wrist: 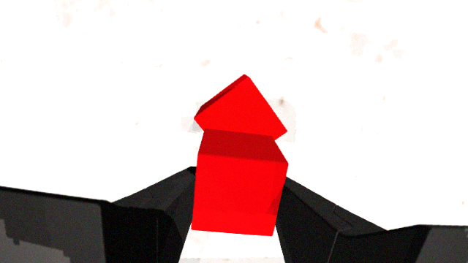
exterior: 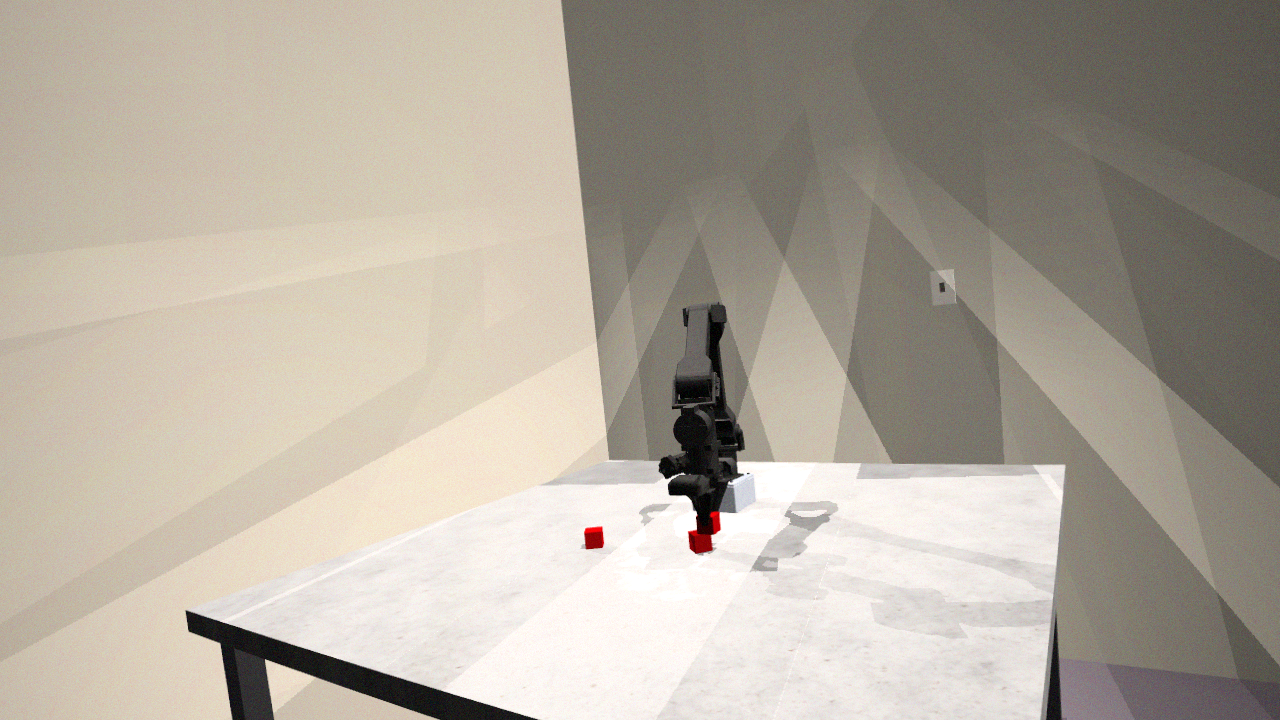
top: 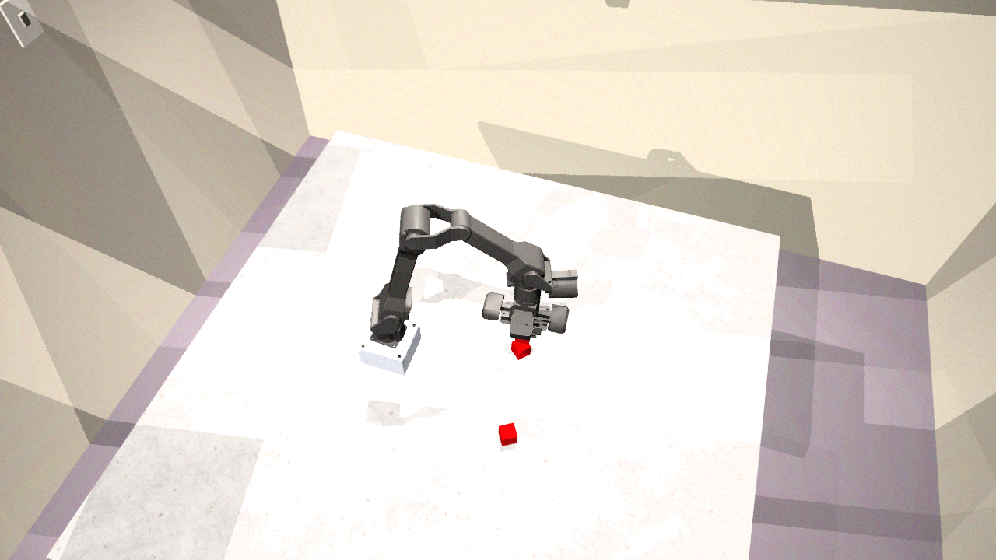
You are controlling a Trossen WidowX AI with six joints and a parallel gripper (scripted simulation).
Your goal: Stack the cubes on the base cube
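My gripper [top: 521, 337] [exterior: 704, 526] [wrist: 236, 180] is shut on a red cube [exterior: 714, 522] [wrist: 238, 190], with a finger against each side in the wrist view. The cube looks level. Just below it is another red cube, apparently the base cube [top: 520, 351] [exterior: 699, 542] [wrist: 243, 109], turned at an angle to the held one. The held cube hides part of it in the wrist view, so whether they touch cannot be told. The other loose red cube [top: 507, 433] [exterior: 594, 537] lies flat on the table, apart from these two.
The cubes are on a pale stone-patterned table [top: 626, 390] [exterior: 447, 591]. The arm's light grey base block [top: 386, 358] [exterior: 741, 492] stands to the left of the cubes in the top view and behind them in the exterior view. Shadows cross the table.
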